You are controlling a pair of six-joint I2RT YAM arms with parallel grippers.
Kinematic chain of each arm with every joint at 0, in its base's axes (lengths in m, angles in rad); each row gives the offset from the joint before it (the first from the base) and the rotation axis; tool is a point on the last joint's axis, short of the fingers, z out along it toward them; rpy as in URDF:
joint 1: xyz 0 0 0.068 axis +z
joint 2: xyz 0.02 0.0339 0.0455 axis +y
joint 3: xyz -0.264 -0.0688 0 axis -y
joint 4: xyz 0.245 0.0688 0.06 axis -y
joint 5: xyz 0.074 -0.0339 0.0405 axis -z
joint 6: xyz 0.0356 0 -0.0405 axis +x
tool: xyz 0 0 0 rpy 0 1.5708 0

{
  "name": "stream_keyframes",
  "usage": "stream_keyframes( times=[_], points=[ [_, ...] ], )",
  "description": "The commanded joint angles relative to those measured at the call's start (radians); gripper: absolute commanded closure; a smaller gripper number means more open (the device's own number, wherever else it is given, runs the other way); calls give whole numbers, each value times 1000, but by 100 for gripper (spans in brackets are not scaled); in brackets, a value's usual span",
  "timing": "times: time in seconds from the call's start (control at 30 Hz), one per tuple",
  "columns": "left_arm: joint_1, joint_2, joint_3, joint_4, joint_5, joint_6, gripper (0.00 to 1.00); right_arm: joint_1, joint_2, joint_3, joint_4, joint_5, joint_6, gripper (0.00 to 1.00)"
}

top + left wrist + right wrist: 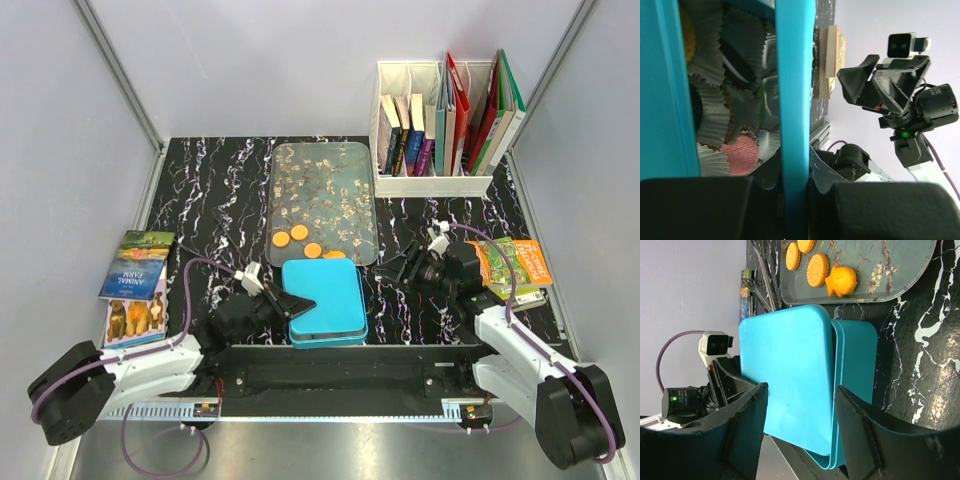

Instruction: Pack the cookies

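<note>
**Location of parts.** The orange cookies (299, 233) lie flat on the near end of the grey-green tray (350, 170), at the middle of the counter (220, 200). The blue box (352, 336) sits just in front of the tray. Seen from the left wrist, a pink cookie (742, 152) is already inside, seated among grey paper cups (715, 125).

**Gripper state.** The left gripper (288, 303) is pressed together on the edge of the lid (325, 290), and the lid is raised enough to show the inside of the box. The right gripper (405, 268) is spread, pinches nothing, and stands to the right of the box.

**Handling.** The cookies are likely light, thin, stiff and brittle, so too firm a pinch would probably crack or crumble them. The tray looks smooth, so a cookie may slide when touched. Taking hold across the rim, on opposite edges, with light pressure appears best. The embossed faces should not be pressed.
</note>
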Motion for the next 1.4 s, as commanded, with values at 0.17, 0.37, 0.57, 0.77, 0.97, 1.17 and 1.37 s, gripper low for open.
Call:
stream_keyframes(
  times=[0.17,0.37,0.57,0.77,0.97,1.17,1.37],
  points=[
    [-4,41,-89,51,21,-10,96,10,0,-10,29,6,-10,35],
    [-4,49,-71,21,33,-4,74,11,47,-5,55,-6,-13,34],
    [-4,-15,-9,-136,33,31,52,10,61,5,63,-9,-17,33],
    [-3,-69,78,-344,22,93,44,10,72,8,64,-9,-21,33],
    [-3,-69,222,-577,-2,211,43,10,70,7,68,-9,-21,32],
    [-3,-65,301,-705,-36,288,43,11,67,7,69,-11,-23,32],
    [-3,-68,360,-798,-56,355,43,10,70,5,69,-11,-26,32]
  ],
)
